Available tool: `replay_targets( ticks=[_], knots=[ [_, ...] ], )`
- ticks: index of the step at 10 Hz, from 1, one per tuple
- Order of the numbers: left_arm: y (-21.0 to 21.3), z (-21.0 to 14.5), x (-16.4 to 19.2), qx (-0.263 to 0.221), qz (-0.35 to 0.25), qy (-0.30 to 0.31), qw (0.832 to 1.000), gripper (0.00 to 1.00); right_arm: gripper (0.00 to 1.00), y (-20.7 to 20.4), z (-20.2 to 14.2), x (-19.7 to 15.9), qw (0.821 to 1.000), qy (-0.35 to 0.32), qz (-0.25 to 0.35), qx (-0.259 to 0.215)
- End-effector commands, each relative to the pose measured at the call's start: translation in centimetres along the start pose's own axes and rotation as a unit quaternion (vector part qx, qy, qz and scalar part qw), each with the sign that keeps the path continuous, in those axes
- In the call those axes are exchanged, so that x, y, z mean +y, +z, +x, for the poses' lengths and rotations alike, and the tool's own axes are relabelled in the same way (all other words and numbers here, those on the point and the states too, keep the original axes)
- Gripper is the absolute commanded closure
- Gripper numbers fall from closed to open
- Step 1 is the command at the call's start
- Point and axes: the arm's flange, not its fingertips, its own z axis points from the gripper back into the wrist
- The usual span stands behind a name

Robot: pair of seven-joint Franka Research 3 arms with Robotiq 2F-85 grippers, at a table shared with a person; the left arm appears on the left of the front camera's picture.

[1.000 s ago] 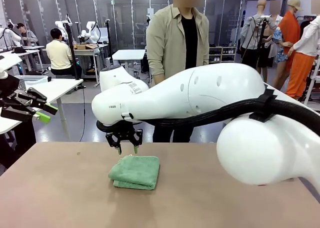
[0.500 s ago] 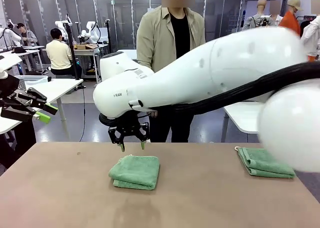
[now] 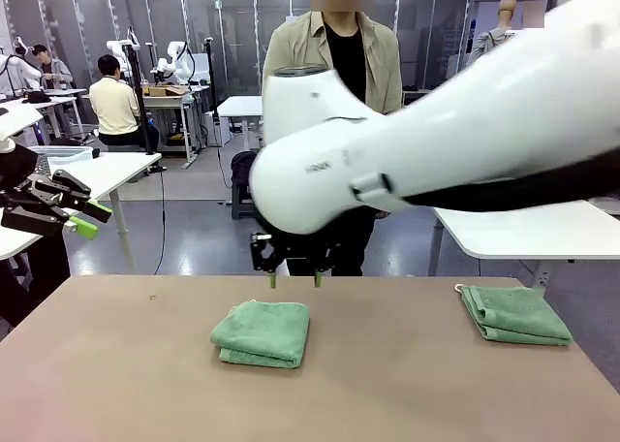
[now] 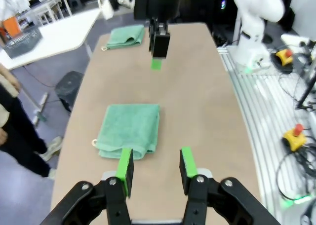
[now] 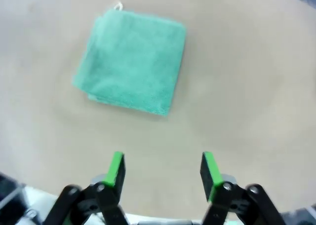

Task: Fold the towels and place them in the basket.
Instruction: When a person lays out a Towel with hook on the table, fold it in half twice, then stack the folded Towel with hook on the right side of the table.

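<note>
The two towels are showing as soft, looped terry cloth, matt and nubbly: one folded at mid-frame [image 3: 262, 332], the other at the right edge [image 3: 513, 314]. The worktop [image 3: 116, 374] is looking smooth and matt, probably a laminate. The right arm's shell [image 3: 407, 161] is gleaming as glossy white plastic. The right gripper [image 5: 163, 169] is showing matt black bodywork with green pads [image 5: 116, 168] that are looking rubbery, though blurred.
</note>
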Motion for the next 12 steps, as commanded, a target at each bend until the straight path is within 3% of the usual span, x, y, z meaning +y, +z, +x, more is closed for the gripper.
replay_targets(
  ticks=[1, 5, 9, 12],
  knots=[
    [0.0, 0.2, 0.0, -0.006, 0.003, -0.004, 1.000, 0.50, 0.23, 0.5, -2.3, -3.9, 0.998, -0.003, 0.055, -0.031],
    [0.0, 0.2, 0.0, -0.006, 0.003, -0.004, 1.000, 0.50, 0.23, -1.5, -1.3, -9.3, 0.989, -0.049, 0.140, -0.004],
    [0.0, 0.2, 0.0, -0.006, 0.003, -0.004, 1.000, 0.50, 0.23, -2.2, -1.7, -10.9, 0.986, -0.057, 0.158, 0.004],
    [0.0, 0.2, 0.0, -0.006, 0.003, -0.004, 1.000, 0.50, 0.23, -5.8, -0.5, -13.6, 0.980, -0.061, 0.187, 0.008]
  ],
)
